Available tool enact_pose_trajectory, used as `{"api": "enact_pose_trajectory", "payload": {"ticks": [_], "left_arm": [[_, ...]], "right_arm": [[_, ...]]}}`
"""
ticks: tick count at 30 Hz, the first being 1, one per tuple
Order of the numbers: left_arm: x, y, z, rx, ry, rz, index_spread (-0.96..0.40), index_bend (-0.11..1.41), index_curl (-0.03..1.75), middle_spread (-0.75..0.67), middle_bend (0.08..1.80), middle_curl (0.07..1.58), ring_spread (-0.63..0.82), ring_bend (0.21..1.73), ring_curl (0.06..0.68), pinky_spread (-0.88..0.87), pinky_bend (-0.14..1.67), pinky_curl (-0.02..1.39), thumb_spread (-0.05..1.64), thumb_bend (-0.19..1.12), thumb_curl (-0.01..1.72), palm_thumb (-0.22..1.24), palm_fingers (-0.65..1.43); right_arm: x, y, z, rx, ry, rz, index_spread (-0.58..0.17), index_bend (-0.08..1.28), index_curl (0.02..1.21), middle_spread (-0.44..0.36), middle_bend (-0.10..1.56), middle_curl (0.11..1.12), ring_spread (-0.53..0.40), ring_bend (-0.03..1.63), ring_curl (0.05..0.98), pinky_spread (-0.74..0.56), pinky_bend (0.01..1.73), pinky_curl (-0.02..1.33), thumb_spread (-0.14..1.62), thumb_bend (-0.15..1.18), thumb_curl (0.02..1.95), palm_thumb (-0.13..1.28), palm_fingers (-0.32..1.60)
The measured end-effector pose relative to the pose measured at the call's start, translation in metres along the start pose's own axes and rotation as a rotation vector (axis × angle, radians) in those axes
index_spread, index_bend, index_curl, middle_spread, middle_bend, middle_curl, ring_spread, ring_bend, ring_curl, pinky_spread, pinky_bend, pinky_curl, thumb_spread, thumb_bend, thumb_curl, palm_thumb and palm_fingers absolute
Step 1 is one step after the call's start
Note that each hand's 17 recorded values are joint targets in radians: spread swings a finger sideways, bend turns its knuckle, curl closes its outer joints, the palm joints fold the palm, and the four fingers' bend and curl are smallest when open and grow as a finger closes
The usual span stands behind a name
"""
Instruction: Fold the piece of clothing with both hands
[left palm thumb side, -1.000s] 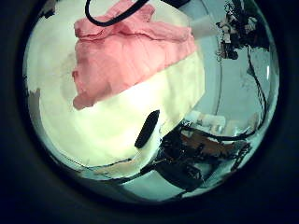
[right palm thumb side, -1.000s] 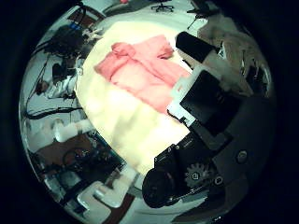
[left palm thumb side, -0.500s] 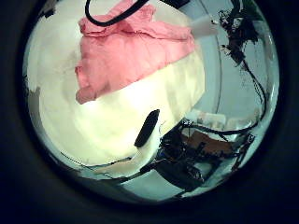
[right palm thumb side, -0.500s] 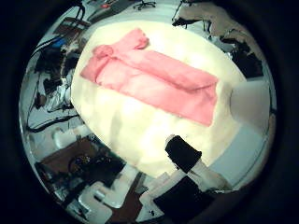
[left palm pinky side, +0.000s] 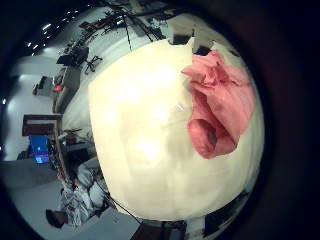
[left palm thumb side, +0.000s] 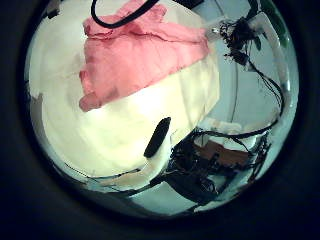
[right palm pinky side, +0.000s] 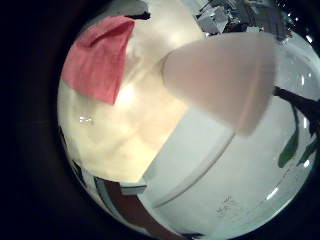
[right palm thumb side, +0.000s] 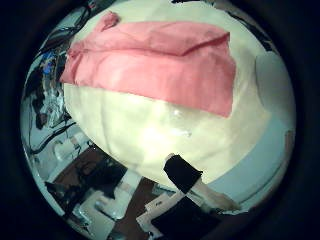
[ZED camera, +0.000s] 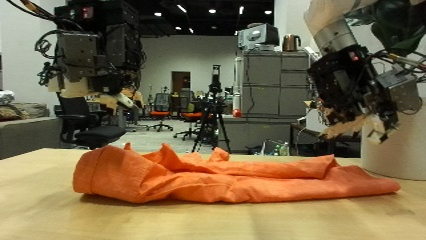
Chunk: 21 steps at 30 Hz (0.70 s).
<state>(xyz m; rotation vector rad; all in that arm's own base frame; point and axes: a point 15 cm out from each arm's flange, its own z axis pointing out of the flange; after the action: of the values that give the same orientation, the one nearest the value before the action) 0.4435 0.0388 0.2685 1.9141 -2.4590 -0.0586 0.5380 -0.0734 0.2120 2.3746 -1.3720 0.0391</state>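
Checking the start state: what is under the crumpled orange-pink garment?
The crumpled orange-pink garment lies directly on the light wooden table, both hands above it. Bare tabletop shows all around it; whatever its folds cover cannot be seen.

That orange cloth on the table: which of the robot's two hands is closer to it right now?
Neither by much, perhaps the right. The left hand hangs above the bunched end of the orange cloth; the right hand hangs above its flatter end, a little lower. Neither touches it.
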Motion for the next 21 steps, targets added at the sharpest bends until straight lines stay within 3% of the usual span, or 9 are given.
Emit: {"api": "enact_pose_trajectory", "payload": {"ticks": [8,21], "left_arm": [[0.001,0.000,0.000,0.000,-0.001,0.000,0.01,0.17,0.33,0.10,0.19,0.35,0.27,0.49,0.223,0.22,0.28,0.34,1.07,-0.02,0.27,0.19,0.16],[0.006,-0.002,0.000,-0.001,-0.005,0.010,0.01,0.17,0.33,0.10,0.19,0.35,0.27,0.49,0.227,0.22,0.28,0.34,1.07,-0.02,0.27,0.19,0.16]], "right_arm": [[0.005,-0.032,0.022,-0.013,-0.013,0.002,-0.301,0.16,0.33,-0.011,0.30,0.33,0.079,0.48,0.246,0.17,0.53,0.30,0.99,-0.03,0.32,0.50,0.04],[-0.008,-0.047,0.047,-0.043,-0.029,-0.013,-0.238,0.15,0.29,0.032,0.24,0.33,0.103,0.47,0.243,0.19,0.50,0.29,0.97,-0.02,0.31,0.53,0.07]]}}
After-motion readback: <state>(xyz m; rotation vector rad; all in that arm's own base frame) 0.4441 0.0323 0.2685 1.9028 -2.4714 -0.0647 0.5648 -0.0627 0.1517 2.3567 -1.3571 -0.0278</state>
